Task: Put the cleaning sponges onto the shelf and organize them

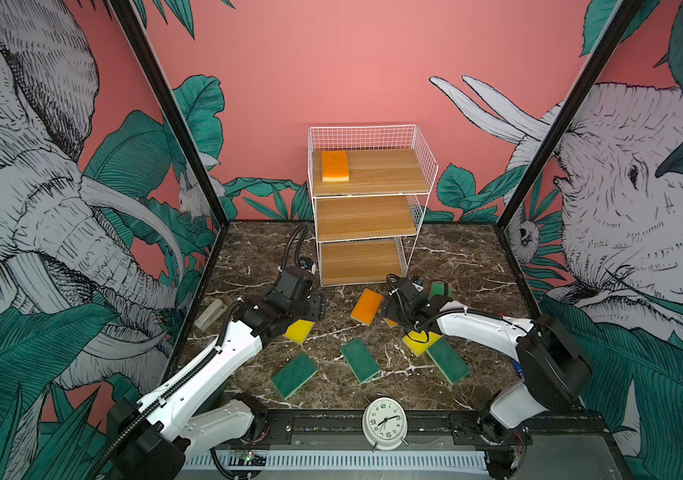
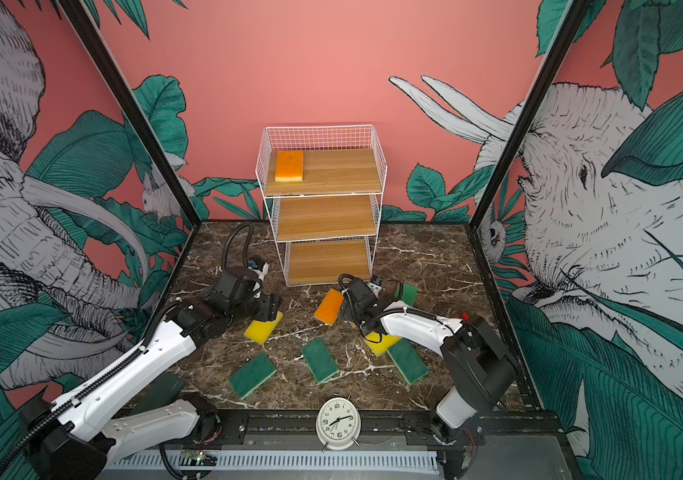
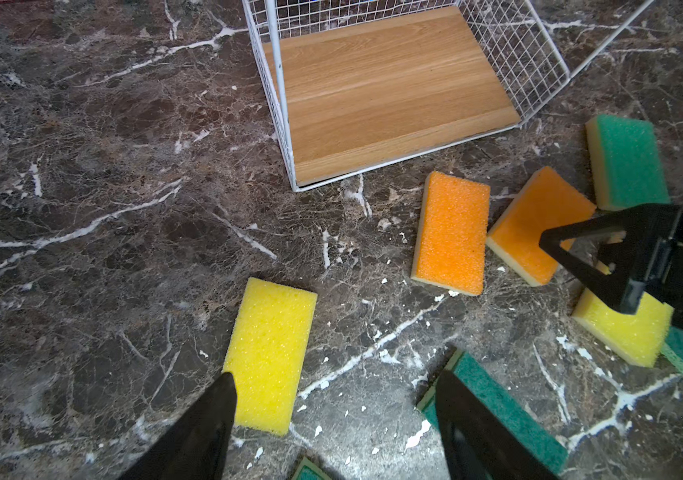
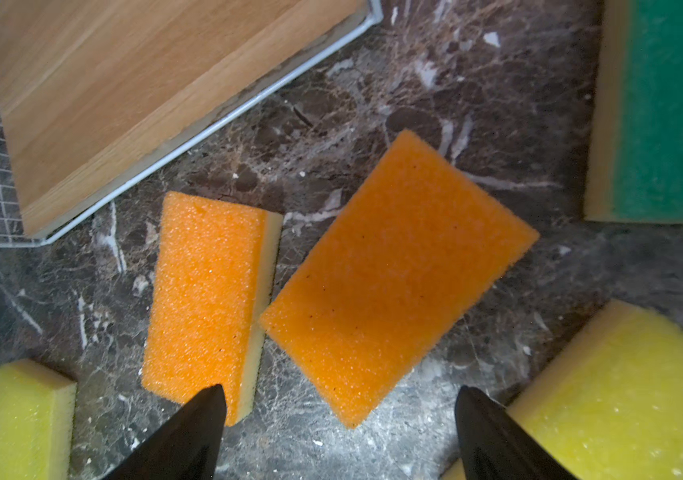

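The white wire shelf [image 1: 368, 199] stands at the back with one orange sponge [image 1: 335, 165] on its top board. My left gripper [image 3: 335, 376] hangs open over bare marble, a yellow sponge [image 3: 271, 353] by one finger and a green sponge [image 3: 497, 411] by the other. My right gripper [image 4: 339, 390] is open low above two orange sponges: one [image 4: 206, 299] by a fingertip, the other [image 4: 398, 274] with its corner between the fingers. A second yellow sponge [image 4: 622, 395] lies beside the other finger. More green sponges [image 1: 294, 374] [image 1: 359, 359] [image 1: 447, 359] [image 1: 439, 289] lie scattered.
A white alarm clock [image 1: 384, 424] stands at the table's front edge. A grey stapler-like object [image 1: 210, 314] lies by the left wall. Black frame posts and printed walls close in the dark marble table [image 1: 464, 266] on three sides.
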